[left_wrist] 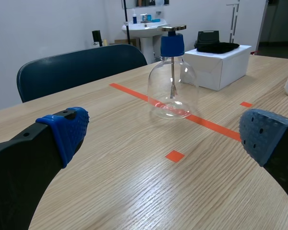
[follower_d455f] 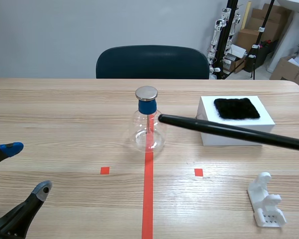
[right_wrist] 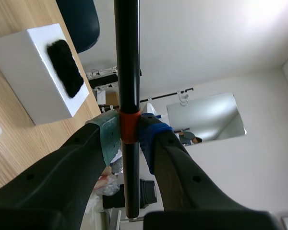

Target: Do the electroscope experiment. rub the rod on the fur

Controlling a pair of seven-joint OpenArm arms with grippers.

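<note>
Two arms, scene view: we've got the left gripper [follower_d455f: 27,168] low near the table, fingers apart, nothing in it. The rod [follower_d455f: 229,132] comes in from the right, passing in front of the white box [follower_d455f: 214,139], with its tip just beside the flask [follower_d455f: 148,127].
Left wrist view: same story, pads wide apart with bare table between them and the flask well ahead.
Right wrist view: right gripper [right_wrist: 129,132] is clamped on the rod at its orange band. The fur [right_wrist: 65,67] lies on the box, off to one side, and the rod isn't touching it.
Progress: we'd say picking up the rod is done and the rubbing hasn't started.
Left to do: bring the rod to the fur, rub it, then take it to the flask's metal cap.
</note>
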